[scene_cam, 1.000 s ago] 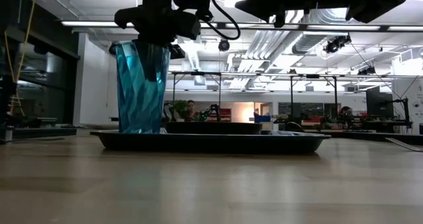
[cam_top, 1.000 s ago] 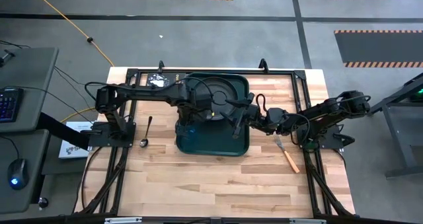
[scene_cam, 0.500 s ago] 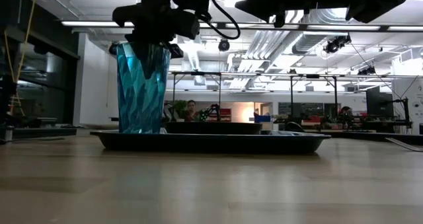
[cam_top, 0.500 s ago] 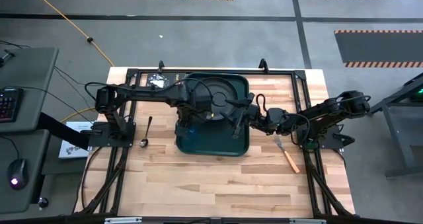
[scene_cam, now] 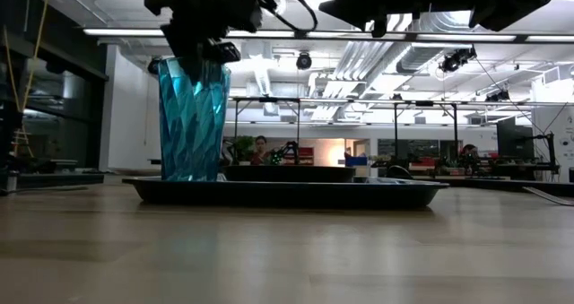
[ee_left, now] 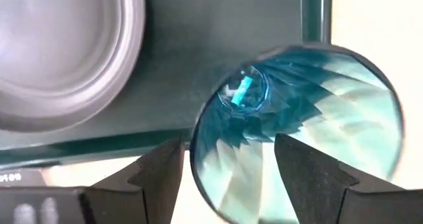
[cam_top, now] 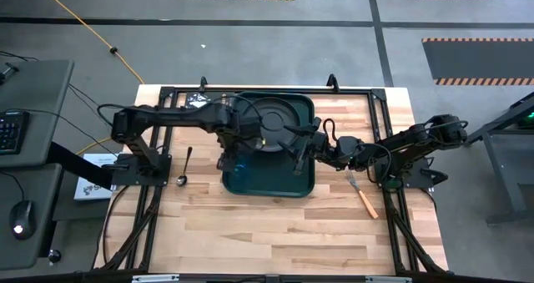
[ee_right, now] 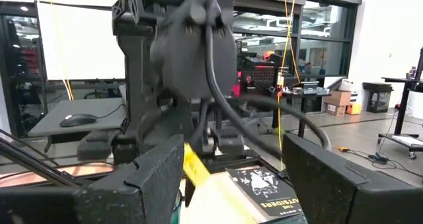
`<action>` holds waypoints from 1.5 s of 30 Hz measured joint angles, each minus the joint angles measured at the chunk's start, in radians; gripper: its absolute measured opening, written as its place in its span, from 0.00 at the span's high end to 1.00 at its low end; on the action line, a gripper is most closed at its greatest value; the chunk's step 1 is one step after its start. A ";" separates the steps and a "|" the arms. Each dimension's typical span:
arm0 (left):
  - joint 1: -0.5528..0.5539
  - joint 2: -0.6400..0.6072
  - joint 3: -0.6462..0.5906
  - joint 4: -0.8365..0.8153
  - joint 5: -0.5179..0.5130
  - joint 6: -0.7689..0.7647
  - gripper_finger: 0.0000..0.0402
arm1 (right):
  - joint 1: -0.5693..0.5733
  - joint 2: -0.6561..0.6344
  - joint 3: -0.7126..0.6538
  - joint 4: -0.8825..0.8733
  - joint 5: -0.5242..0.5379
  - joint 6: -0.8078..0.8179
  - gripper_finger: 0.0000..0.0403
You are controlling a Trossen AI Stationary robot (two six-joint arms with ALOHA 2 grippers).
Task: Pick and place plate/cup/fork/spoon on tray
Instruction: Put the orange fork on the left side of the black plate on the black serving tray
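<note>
High view: the dark green tray [cam_top: 269, 179] lies mid-table with the grey plate [cam_top: 279, 121] seated in its far half, so the plate's part of the task looks done. The left gripper [cam_top: 231, 152] hangs over the tray's near left corner, where the teal cup [cam_top: 236, 168] stands; that corner is the free space beside the plate. The right gripper [cam_top: 297, 146] is parked over the tray's right side, holding nothing, presumably waiting its turn. The silver spoon [cam_top: 184, 166] lies on bare wood left of the tray and the orange-handled fork [cam_top: 362, 195] on bare wood to its right; both are not yet placed.

Low view: the cup [scene_cam: 192, 118] stands upright, its base down inside the tray's rim [scene_cam: 287, 192]. The left gripper [scene_cam: 202, 24] sits above the cup's mouth, with only its fingertips near the rim, in my judgement a release posture.

Left wrist view: looking straight down into the cup [ee_left: 297, 131], the two fingers [ee_left: 155, 174] stand spread on either side of one stretch of its rim, apparently clear of the wall. The plate [ee_left: 66, 52] shows just beside.

Right wrist view: its own fingers [ee_right: 155, 178] are wide apart and empty; the left arm fills the view beyond.
</note>
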 joint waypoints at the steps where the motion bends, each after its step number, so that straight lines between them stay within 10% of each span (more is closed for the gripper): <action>1: 0.000 -0.013 0.000 -0.010 0.001 -0.003 0.43 | 0.000 0.000 0.000 0.000 0.000 0.000 0.38; 15: 0.000 -0.385 -0.001 -0.024 0.001 -0.167 0.43 | 0.000 0.000 0.000 0.000 0.000 0.000 0.38; 33: 0.000 -0.987 -1.000 1.493 0.092 -0.264 0.43 | 0.000 0.000 0.000 -0.009 -0.010 0.016 0.38; 45: 0.000 -1.034 -1.102 1.612 0.105 -0.369 0.43 | 0.000 0.000 0.003 -0.034 0.008 0.128 0.38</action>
